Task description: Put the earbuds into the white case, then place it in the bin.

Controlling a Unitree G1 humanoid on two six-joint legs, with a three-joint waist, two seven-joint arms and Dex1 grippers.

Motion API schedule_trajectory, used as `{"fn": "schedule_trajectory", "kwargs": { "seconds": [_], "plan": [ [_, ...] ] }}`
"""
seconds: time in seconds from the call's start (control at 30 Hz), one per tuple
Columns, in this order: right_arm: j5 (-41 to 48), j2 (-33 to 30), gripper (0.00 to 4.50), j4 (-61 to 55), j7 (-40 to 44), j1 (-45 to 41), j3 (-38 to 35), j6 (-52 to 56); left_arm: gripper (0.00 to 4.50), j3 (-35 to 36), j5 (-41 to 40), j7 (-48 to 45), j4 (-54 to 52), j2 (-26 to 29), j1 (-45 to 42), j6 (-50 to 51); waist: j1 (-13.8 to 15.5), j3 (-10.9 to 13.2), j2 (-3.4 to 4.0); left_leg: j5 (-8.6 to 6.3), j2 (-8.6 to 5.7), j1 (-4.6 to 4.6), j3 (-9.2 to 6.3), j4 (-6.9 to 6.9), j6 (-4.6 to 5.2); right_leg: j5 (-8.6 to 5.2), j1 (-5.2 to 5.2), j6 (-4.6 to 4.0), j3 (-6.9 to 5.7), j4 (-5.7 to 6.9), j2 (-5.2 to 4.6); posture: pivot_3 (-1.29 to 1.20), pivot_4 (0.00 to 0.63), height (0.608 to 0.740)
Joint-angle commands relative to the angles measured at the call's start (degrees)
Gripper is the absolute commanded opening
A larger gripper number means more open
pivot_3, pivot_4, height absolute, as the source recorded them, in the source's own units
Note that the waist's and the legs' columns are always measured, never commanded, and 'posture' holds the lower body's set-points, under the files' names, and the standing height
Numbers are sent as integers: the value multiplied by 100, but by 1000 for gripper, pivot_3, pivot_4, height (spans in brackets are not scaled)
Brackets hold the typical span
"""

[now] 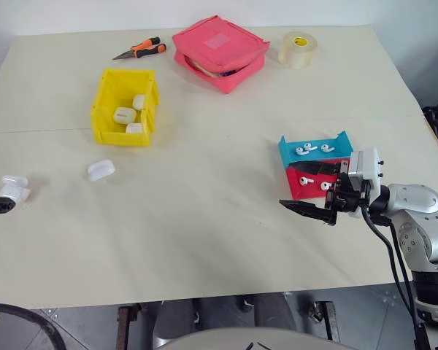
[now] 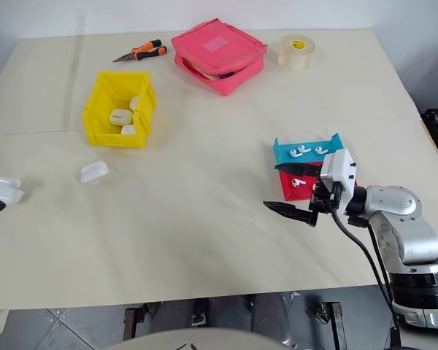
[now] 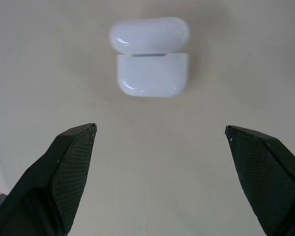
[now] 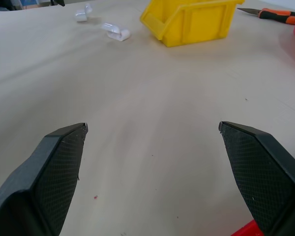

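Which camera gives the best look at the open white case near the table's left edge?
The left wrist view: the open white case lies just beyond the left gripper, lid up. Both eye views show it small at the table's left edge; the right wrist view shows it tiny and far.

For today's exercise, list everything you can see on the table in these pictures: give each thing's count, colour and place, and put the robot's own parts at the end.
bin: one, yellow, far left of the table, three white cases inside.
open white case: one, white, lid up, at the table's left edge.
other open white case: one, white, lying in front of the bin.
earbuds: white, three in the teal tray, two seen in the red tray.
teal tray: one, right side.
red tray: one, just in front of the teal one.
pouch: one, pink, far centre.
tape roll: one, clear, right of the pouch.
pliers: one, orange and black handles, far left.
left claw: open, by the open case.
right claw: open, beside the trays.
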Motion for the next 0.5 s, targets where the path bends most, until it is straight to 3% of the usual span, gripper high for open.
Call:
{"fn": "schedule_trajectory", "kwargs": {
  "seconds": [0.03, 0.5],
  "plan": [
    [33, -18, 4500, -138, 15, 46, -84, -80, 4480, -157, 440, -101, 671, -165, -429, -399, -3, 0, 0, 0, 0, 0, 1, 0, 0, 0, -1, 0, 0, 0, 1, 0, 150, 740],
    [37, -55, 4500, -177, 29, 30, -79, -37, 4480, -1352, 1963, -579, 3357, -1469, -2673, -1747, -3, -4, -18, 0, 0, 3, 5, 9, 0, 1, 1, 1, 2, 12, 3, 0, 150, 740]
  ]
}}
